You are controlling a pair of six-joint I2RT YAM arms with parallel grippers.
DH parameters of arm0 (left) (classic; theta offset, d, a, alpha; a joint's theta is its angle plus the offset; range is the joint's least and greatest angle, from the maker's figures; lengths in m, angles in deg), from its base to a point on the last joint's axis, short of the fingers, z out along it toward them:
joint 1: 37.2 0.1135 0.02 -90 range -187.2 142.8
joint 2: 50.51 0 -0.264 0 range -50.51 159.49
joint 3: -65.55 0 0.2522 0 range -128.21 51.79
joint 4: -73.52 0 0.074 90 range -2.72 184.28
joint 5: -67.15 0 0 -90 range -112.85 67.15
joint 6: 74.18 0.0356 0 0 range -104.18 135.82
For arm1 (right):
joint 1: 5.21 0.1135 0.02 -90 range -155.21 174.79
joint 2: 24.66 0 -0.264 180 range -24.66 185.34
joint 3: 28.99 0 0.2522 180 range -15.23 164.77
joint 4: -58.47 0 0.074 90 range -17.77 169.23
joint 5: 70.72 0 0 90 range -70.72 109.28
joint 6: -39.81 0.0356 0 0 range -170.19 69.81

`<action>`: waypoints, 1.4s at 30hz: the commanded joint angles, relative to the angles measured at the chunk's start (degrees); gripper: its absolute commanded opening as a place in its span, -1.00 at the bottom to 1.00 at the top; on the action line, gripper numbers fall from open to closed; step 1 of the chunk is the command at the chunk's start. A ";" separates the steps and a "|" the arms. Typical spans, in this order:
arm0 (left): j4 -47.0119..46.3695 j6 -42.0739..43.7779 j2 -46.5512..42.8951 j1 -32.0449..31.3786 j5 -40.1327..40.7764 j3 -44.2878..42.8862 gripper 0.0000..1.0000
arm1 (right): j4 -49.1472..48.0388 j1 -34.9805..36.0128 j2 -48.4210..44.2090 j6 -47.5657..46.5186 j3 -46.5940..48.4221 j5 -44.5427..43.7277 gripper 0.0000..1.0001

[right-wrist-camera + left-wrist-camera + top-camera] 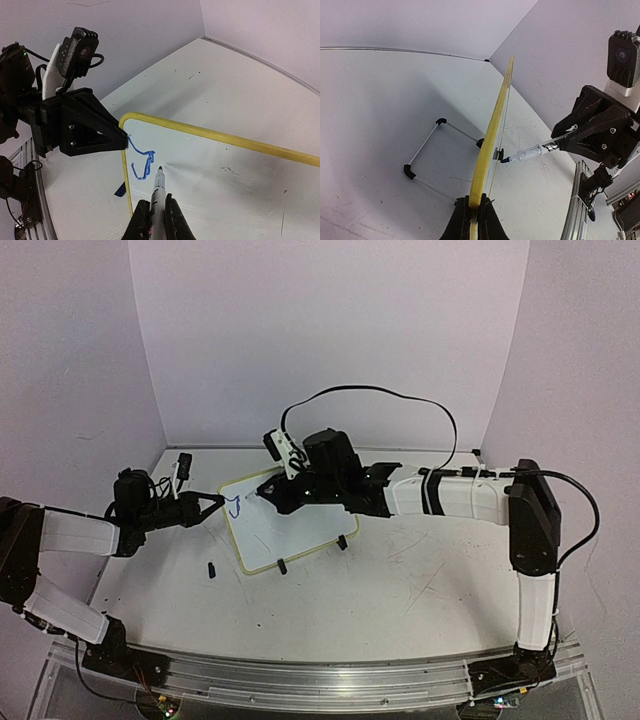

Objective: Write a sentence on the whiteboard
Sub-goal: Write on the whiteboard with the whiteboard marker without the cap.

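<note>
The whiteboard (pixel 295 530) has a pale yellow frame and stands propped at a slant on the table. My left gripper (pixel 213 502) is shut on its left edge, and in the left wrist view the frame (pixel 492 132) runs edge-on out of the shut left gripper (pixel 475 201). My right gripper (pixel 157 204) is shut on a marker (pixel 158 186) whose dark tip is at the board face (pixel 225 170), just right of a blue scribble (pixel 144 161). From above, the right gripper (pixel 278 492) hovers over the board's upper left corner.
A small dark cap-like piece (pixel 213 568) lies on the table left of the board's front edge. A wire stand (pixel 427 150) props the board from behind. Two black feet (pixel 282 566) sit at the board's near edge. White walls enclose the table.
</note>
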 commanded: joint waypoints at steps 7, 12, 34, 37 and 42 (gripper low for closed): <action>-1.00 -0.25 -2.22 0.13 -0.54 -1.88 -1.00 | -1.90 0.26 -2.43 -1.42 -0.32 1.25 -1.00; -0.83 -0.27 -3.37 0.10 0.57 -1.59 -1.00 | -3.86 0.35 -5.69 -3.77 -4.07 -2.86 -1.00; 0.56 -0.08 -3.88 0.13 1.88 -2.65 -1.00 | -4.96 5.67 -6.57 -9.77 -5.17 -12.61 -1.00; 0.55 0.02 -3.44 0.10 1.68 -2.59 -1.00 | -5.24 5.67 -3.89 -9.69 -2.62 -11.86 -1.00; 0.63 0.25 -3.01 0.12 1.41 -2.62 -1.00 | -5.32 5.59 -0.90 -8.44 -0.62 -10.08 -1.00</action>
